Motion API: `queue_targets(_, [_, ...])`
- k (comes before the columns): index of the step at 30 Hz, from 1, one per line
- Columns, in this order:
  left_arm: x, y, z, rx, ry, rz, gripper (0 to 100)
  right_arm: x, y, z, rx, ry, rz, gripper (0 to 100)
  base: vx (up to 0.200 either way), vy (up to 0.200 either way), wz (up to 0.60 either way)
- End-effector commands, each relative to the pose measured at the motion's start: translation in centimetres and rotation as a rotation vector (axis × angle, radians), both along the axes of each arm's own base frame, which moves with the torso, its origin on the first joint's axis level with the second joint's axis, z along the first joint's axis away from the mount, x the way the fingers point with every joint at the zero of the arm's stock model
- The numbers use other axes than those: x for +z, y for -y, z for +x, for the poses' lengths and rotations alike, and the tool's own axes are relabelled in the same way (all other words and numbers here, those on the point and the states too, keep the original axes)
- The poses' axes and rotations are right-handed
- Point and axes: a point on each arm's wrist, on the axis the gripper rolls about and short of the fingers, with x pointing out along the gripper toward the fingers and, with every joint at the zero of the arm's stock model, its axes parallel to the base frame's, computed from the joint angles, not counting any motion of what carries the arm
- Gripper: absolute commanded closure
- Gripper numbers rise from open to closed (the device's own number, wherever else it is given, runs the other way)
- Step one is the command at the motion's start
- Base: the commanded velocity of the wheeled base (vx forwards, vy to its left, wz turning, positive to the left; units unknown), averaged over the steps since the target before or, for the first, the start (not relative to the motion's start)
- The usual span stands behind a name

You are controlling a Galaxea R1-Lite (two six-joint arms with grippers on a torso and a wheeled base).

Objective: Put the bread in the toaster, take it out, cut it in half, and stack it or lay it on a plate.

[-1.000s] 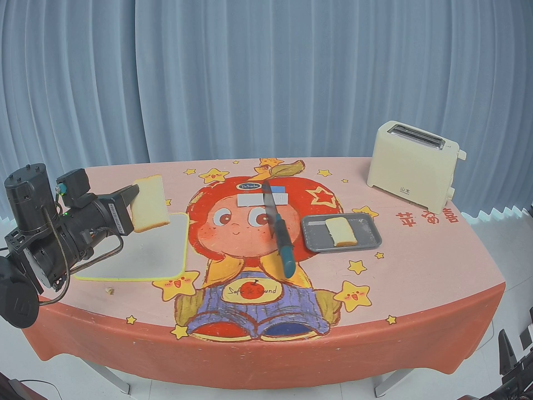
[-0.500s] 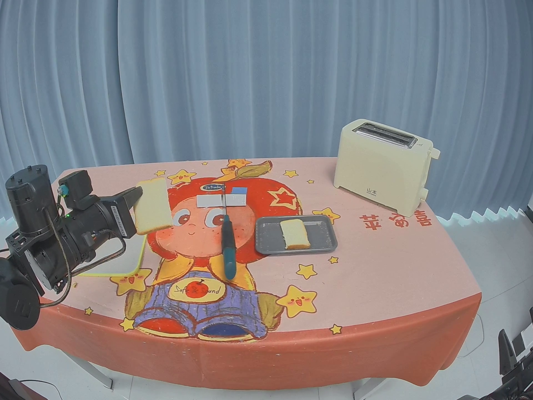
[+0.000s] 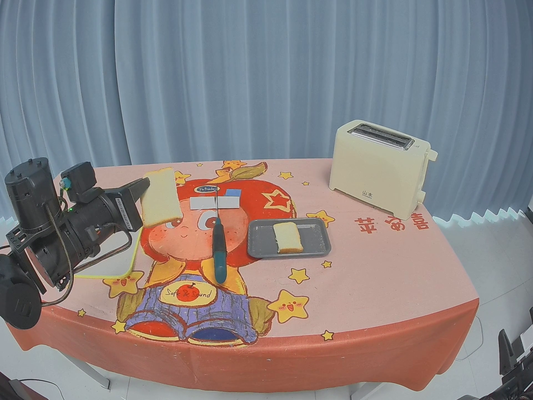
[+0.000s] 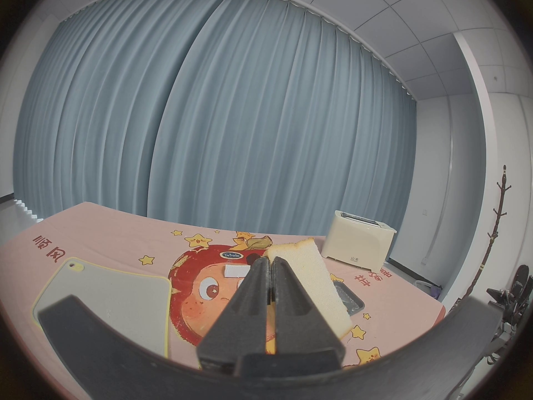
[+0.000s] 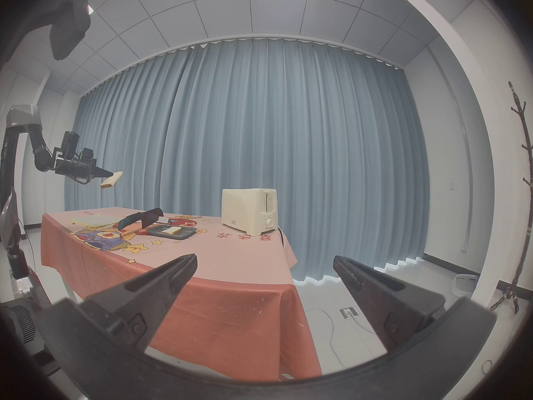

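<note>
Head view, left hand (image 3: 143, 189): I see it clenched on one edge of a bread slice (image 3: 161, 203), held in the air over the left part of the tabletop (image 3: 388, 273) — the slice is tilted and clear of the surface.
Left wrist view, grip: the two fingers (image 4: 250, 301) are pressed together, and the slice rises past their tips.
Tray (image 3: 256, 249): dark metal, lying flat near the middle of the tabletop. It holds one half slice (image 3: 288, 236), which lies flat in its middle.
Toaster (image 3: 379, 168): cream, at the far right of the tabletop, well apart from the tray, with its slots facing up.
Knife (image 3: 218, 245): propped on a small white holder just left of the tray and not touching it, with the teal handle toward me.
Cutting board (image 4: 105, 301): pale with a yellow rim, flat on the left side, partly under the left arm.
Right hand (image 5: 265, 262): released, jaws spread wide — well apart from the tabletop, off its right end.
</note>
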Motion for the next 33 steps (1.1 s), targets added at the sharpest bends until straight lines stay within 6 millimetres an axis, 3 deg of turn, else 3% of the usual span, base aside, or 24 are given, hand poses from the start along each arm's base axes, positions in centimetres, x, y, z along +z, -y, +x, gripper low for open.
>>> queue_targets(1, [-0.1,0.3,-0.1,-0.012,-0.005,0.0,100,-0.5,0.0,0.0,0.0,0.0,0.0,0,0.0,0.0,0.0])
queue_targets(21, [1.1,1.4,-0.2,0.016,0.038,-0.114,100,-0.5,0.0,0.0,0.0,0.0,0.0,0,0.0,0.0,0.0])
queue_targets(28, [2.5,1.9,0.2,0.045,0.083,-0.133,100,-0.5,0.0,0.0,0.0,0.0,0.0,0,0.0,0.0,0.0])
queue_targets(31, [1.7,2.2,0.6,0.049,0.055,-0.12,100,-0.5,0.0,0.0,0.0,0.0,0.0,0,0.0,0.0,0.0])
queue_targets(33, [0.1,2.6,1.6,0.049,0.011,-0.068,100,-0.5,0.0,0.0,0.0,0.0,0.0,0,0.0,0.0,0.0])
